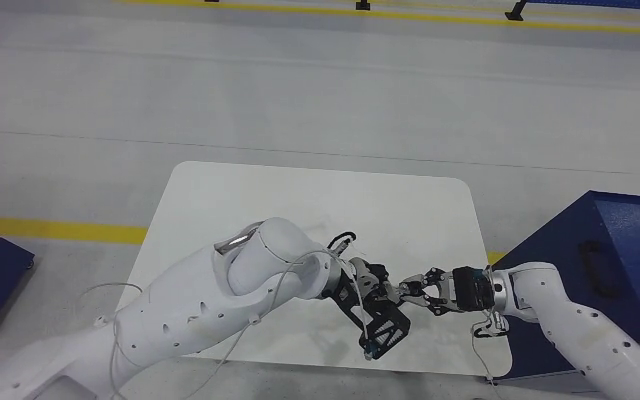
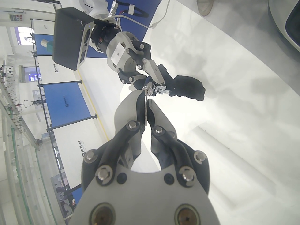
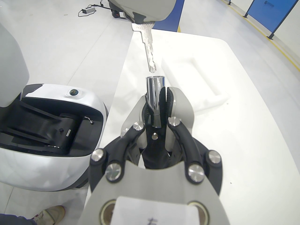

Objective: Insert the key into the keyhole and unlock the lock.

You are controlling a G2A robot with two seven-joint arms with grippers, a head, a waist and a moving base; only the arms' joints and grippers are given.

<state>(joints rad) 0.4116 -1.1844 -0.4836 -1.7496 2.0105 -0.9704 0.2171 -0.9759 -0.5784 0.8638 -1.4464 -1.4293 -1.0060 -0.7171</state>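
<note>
Key point(image 3: 148, 45) tip just short of lock point(image 3: 154, 92)

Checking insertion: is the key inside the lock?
No, the key ends just short of the lock, with a visible gap between them.

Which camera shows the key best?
The right wrist view: the key shows flat-on, tip just short of the lock. The left wrist view shows it edge-on between fingers; the top view, barely a speck.
</note>
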